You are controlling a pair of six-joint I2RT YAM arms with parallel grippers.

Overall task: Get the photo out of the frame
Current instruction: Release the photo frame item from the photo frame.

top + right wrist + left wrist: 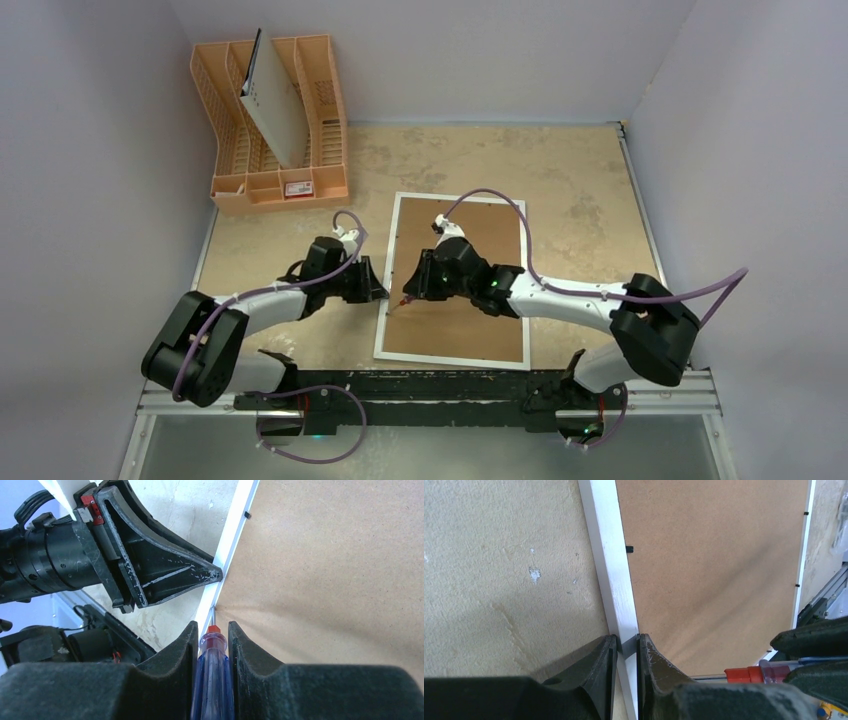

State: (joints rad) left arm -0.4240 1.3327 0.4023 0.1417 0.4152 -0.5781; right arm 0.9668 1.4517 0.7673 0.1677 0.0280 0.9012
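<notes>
The frame point(470, 330) lies face down on the table, brown fibreboard back up, narrow white border around it. The photo is hidden under the backing. My left gripper point(383, 293) is shut on the frame's left white border point(611, 575), one finger outside it and one on the board side point(626, 639). My right gripper point(211, 627) is shut on a screwdriver point(212, 670) with a blue handle and red collar. The metal tip touches the seam between the border and the backing point(340, 570), just beside the left fingers point(200, 575). The screwdriver point(744, 673) also shows in the left wrist view.
An orange plastic rack point(325, 110) stands at the back left with a grey-white holed board point(275, 110) leaning in it. Small black clips point(629, 548) sit along the frame's inner edge. The arms' base rail point(430, 395) runs along the near edge.
</notes>
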